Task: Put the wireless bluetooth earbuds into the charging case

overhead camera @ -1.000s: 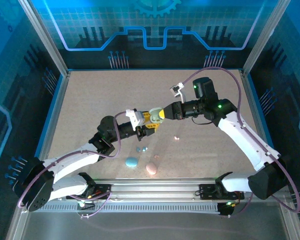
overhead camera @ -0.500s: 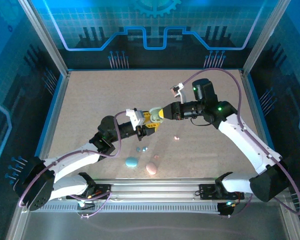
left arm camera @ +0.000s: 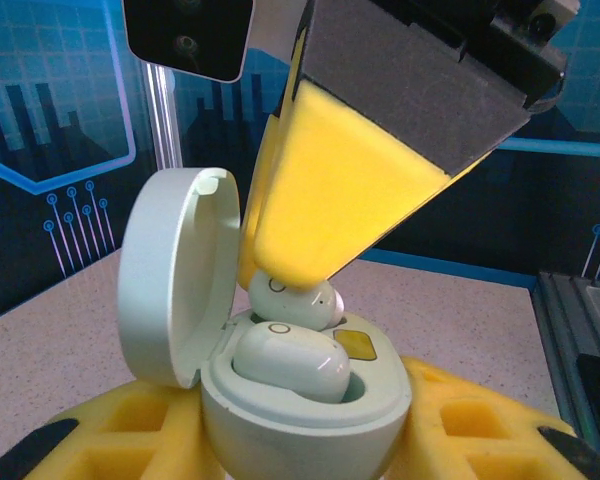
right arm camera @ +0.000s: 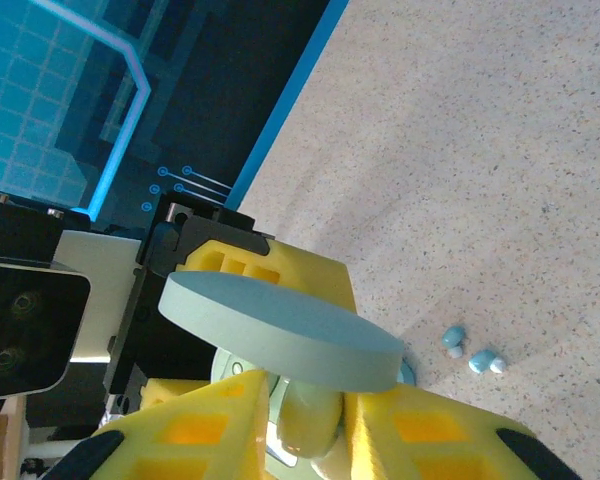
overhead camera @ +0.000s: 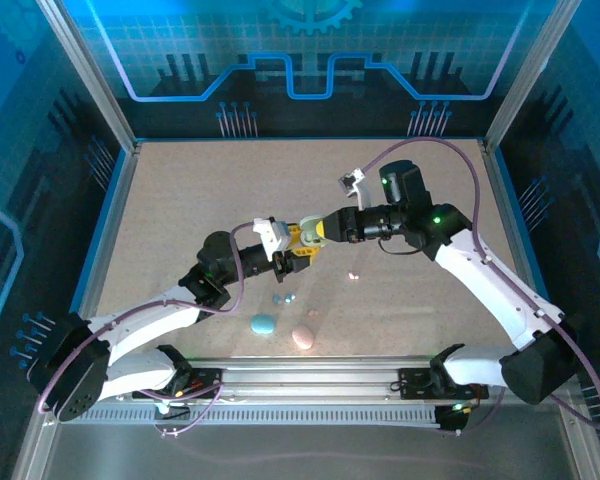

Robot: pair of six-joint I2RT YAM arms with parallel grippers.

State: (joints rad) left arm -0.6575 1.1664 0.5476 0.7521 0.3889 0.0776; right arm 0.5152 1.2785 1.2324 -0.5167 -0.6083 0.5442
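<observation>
My left gripper [left arm camera: 305, 445] is shut on a pale teal-grey charging case [left arm camera: 310, 410], held up with its lid [left arm camera: 175, 270] swung open. One matching earbud [left arm camera: 290, 360] lies seated in the near socket. A second earbud [left arm camera: 295, 298] sits at the far socket, under a yellow finger [left arm camera: 330, 200] of my right gripper. In the right wrist view that earbud [right arm camera: 315, 420] stands between the right gripper's [right arm camera: 305, 430] fingers below the lid [right arm camera: 280, 330]. A thin gap shows on one side. In the top view both grippers meet at the case [overhead camera: 305, 238].
On the table lie two loose blue buds [overhead camera: 283, 297] and two pink buds [overhead camera: 352, 275], [overhead camera: 312, 313]. A closed blue case [overhead camera: 263, 323] and a closed pink case [overhead camera: 302, 338] lie near the front edge. Metal frame posts and blue walls ring the table.
The right arm has shifted slightly left, toward the case. Its fingers have eased apart around the second earbud. The left arm holds still.
</observation>
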